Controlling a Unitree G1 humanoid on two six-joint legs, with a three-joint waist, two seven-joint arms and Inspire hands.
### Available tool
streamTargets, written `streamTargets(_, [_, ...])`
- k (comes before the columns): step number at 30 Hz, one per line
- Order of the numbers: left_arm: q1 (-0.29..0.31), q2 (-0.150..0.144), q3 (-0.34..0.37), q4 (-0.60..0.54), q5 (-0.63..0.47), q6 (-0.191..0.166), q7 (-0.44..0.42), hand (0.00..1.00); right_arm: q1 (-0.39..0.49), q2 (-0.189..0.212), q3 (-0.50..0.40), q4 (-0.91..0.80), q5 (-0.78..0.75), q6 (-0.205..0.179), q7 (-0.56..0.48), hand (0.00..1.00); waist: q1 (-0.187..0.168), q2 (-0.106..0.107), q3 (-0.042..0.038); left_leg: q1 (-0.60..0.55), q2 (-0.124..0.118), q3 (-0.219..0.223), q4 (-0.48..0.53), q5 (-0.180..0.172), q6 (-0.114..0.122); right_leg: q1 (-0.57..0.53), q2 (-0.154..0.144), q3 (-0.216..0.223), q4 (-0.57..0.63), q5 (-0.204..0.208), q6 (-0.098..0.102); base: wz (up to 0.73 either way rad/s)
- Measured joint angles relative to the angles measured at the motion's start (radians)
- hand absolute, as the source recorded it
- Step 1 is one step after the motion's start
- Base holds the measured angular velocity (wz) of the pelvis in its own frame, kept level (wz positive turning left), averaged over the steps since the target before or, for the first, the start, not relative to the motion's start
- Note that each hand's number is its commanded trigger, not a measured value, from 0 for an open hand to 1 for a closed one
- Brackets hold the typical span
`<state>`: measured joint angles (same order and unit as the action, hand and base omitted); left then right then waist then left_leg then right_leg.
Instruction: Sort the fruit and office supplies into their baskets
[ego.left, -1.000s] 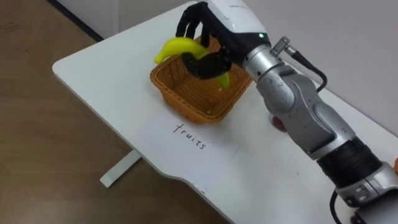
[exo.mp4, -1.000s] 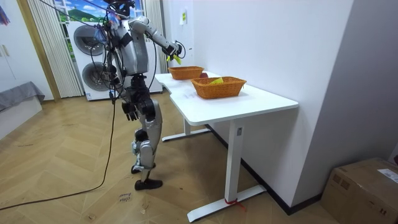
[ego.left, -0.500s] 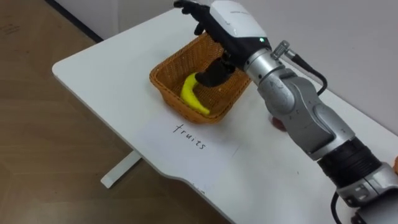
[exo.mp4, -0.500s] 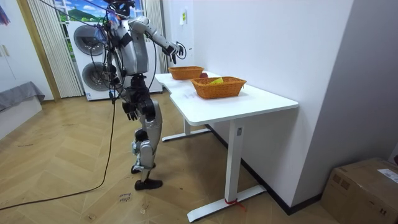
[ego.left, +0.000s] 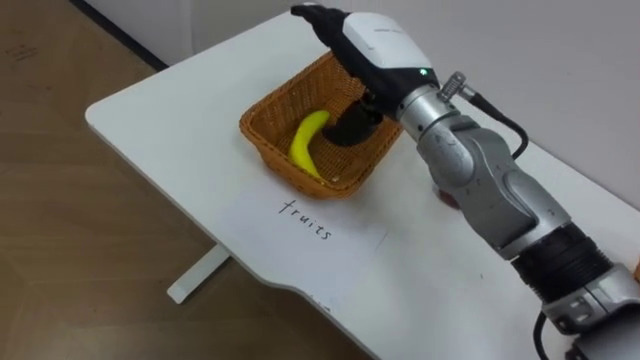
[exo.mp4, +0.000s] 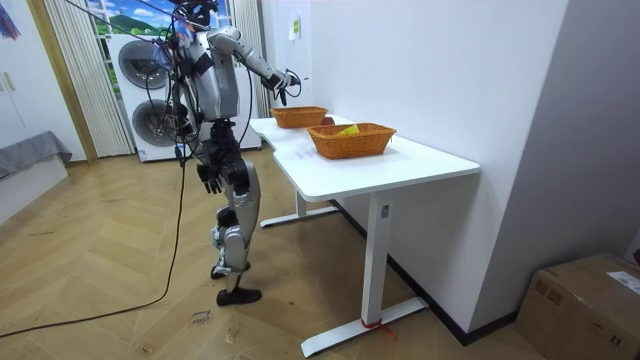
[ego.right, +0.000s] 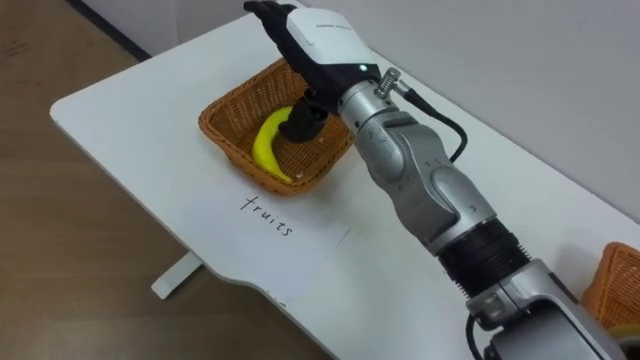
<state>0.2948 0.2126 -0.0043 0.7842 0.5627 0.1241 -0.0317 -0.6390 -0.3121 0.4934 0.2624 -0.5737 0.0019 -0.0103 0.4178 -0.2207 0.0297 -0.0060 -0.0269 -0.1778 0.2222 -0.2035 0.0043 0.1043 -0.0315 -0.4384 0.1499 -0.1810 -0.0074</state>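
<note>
White-backed right hand hovers over the far right side of the wicker basket, fingers spread straight, holding nothing. Just left of its thumb, the yellow banana lies inside the basket. A paper sheet lies on the bench at the basket's near side. The left hand hangs beside the hip.

Banana lies in basket under robot hand.
</note>
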Motion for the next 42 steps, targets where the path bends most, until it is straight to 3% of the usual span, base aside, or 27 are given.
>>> streamTargets(11, [0.018,0.0,0.003,-0.001,-0.001,0.0,0.004,0.0,0.0,-0.007,-0.01,0.0,-0.021,-0.001,-0.001,0.0,-0.031,0.006,-0.0026,-0.001,-0.003,-0.004,0.013,0.0,0.001,0.01,-0.002,-0.003,0.0,0.0,0.0,0.01])
streamTargets(14, [0.026,-0.007,0.001,-0.002,-0.002,0.001,0.032,0.0,0.0,-0.007,-0.025,0.001,0.013,-0.001,-0.003,0.0,-0.05,0.019,-0.0091,0.011,-0.003,-0.001,0.012,0.0,0.001,0.018,-0.003,-0.002,0.0,0.0,0.0,-0.03])
streamTargets(23, [0.047,-0.026,0.002,-0.019,-0.013,0.0,0.067,0.0,0.019,-0.009,-0.191,0.001,0.159,-0.004,-0.035,0.0,-0.091,0.044,-0.0183,0.022,-0.004,0.007,0.015,0.002,0.001,0.037,-0.004,0.008,0.003,0.0,0.0,-0.01])
streamTargets(27, [0.057,-0.037,0.002,-0.016,-0.019,0.001,0.072,0.0,0.035,-0.009,-0.252,-0.004,0.265,-0.012,-0.069,0.0,-0.112,0.064,-0.0158,0.036,-0.005,0.009,0.015,0.002,0.002,0.051,-0.004,0.019,0.002,0.0,0.0,-0.03])
streamTargets(33, [0.086,-0.054,-0.002,-0.024,-0.019,0.018,0.071,0.0,0.045,-0.009,-0.288,-0.001,0.291,-0.012,-0.121,0.0,-0.163,0.097,-0.0185,0.036,-0.006,0.007,0.015,0.002,0.002,0.052,-0.004,0.013,0.002,0.0,0.0,0.01])
streamTargets(38, [0.101,-0.065,-0.011,-0.038,-0.022,0.023,0.07,0.0,0.09,-0.009,-0.321,0.001,0.335,-0.011,-0.13,0.0,-0.183,0.121,-0.0235,0.037,-0.007,0.007,0.014,0.004,0.004,0.054,-0.007,0.011,0.002,0.0,0.0,0.03])
streamTargets(42, [0.105,-0.068,-0.021,-0.038,-0.034,0.022,0.069,0.0,0.112,-0.01,-0.322,0.054,0.45,-0.011,-0.141,0.0,-0.199,0.137,-0.0194,0.042,-0.007,0.008,0.011,0.005,0.006,0.057,-0.011,0.009,0.003,0.0,0.001,-0.02])
